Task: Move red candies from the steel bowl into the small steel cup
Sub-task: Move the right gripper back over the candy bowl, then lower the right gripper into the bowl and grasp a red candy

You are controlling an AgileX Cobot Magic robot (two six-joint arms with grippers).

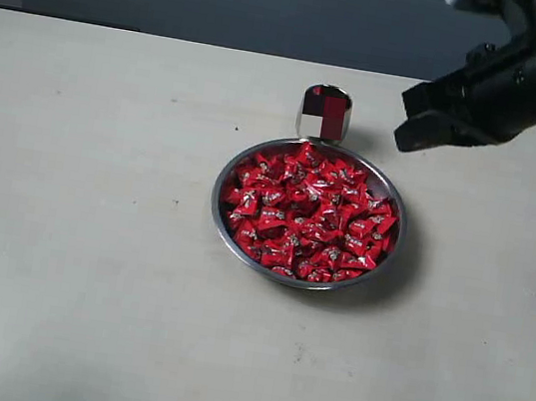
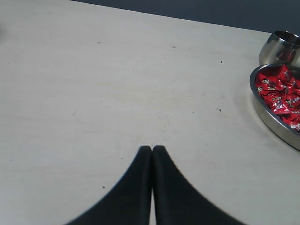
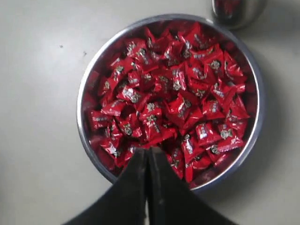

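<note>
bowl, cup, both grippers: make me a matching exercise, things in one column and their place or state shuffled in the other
1 bowl
2 cup
3 left gripper
4 right gripper

A shut, over table, bowl off to one side
B heaped with red candies
C shut, raised, its camera looking down into bowl
D upright just outside bowl's rim

Pairs: 1-B, 2-D, 3-A, 4-C

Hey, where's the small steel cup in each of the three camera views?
Exterior view: the small steel cup stands just beyond the far rim of the steel bowl.
Left wrist view: cup at the frame edge, beside the bowl.
Right wrist view: cup cut by the frame edge, outside the bowl's rim.
Shared landmark: the bowl's red candies.
</note>
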